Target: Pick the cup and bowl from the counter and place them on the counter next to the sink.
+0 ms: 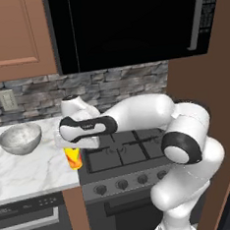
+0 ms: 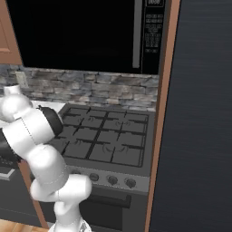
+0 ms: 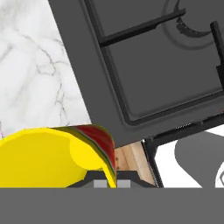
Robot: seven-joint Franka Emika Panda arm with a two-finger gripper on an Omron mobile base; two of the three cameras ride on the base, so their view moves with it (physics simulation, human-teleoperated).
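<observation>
Cup in hand at the counter's right edge, bowl waiting to the left

I have the gripper (image 1: 72,151) clamped tight on the yellow cup (image 1: 73,158), which hangs just under the hand above the right end of the marble counter (image 1: 28,169), right where it meets the black gas stovetop (image 1: 125,153). In the hand view the cup (image 3: 52,157) sits hard against the camera, its rim toward the lens and its long axis along the gripper. The silver-grey bowl (image 1: 20,138) sits on the counter well to the left of the gripper, near the stone backsplash (image 1: 31,94). I judge my carry must run left over open marble, passing in front of the bowl; I cannot see the sink from here.
</observation>
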